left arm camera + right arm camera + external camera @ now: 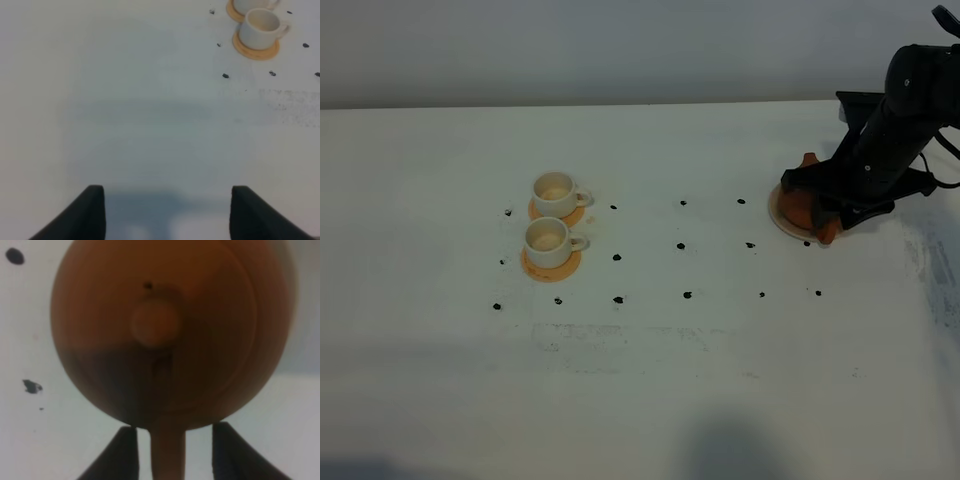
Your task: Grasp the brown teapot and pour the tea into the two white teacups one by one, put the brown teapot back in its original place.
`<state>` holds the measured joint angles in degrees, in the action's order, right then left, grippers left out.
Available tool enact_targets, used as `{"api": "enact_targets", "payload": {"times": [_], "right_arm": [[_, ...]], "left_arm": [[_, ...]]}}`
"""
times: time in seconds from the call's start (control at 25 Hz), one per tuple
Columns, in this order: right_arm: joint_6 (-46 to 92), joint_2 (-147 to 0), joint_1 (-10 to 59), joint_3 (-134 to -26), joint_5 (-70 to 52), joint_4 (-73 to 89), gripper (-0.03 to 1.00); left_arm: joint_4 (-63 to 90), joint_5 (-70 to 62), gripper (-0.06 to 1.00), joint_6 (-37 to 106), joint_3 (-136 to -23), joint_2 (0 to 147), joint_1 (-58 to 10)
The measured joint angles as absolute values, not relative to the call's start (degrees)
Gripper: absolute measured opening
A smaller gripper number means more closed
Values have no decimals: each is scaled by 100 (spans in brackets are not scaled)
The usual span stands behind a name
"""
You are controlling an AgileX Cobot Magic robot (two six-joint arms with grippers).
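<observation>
Brown teapot [165,325] on saucer [776,214], handle [167,460] between parted fingers [122,455] of right tool [174,434], ungripped

From where I stand, the table [720,380] lies open between the two white teacups [549,240] and the brown teapot [798,207]. The cups stand just beside each other, with barely a gap between. The right arm [890,120] blocks the teapot from above.
</observation>
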<state>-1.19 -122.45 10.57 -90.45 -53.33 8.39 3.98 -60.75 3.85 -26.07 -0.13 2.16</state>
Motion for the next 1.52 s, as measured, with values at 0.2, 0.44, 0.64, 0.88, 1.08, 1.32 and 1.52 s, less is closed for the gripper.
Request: {"api": "enact_targets", "payload": {"times": [0.2,0.44,0.64,0.88,1.08,1.32,1.52], "right_arm": [[-119,-12245,1057,-9045,-5326,839,34],[-92,-12295,1057,-9045,-5351,844,25],[174,-12383,1057,-9045,-5350,940,12],[357,-12390,1057,-9045,-5337,977,12],[377,-12390,1057,-9062,-5351,977,12],[382,-12310,1057,-9062,-5287,881,12],[382,-12283,1057,-9062,-5254,836,12]], "left_arm": [[398,-6075,52,385,-2607,-13,216],[398,-6075,52,385,-2607,-13,216],[398,-6075,52,385,-2607,-13,216],[398,-6075,52,385,-2607,-13,216],[398,-6075,52,385,-2607,-13,216],[398,-6075,52,385,-2607,-13,216],[398,-6075,52,385,-2607,-13,216]]}}
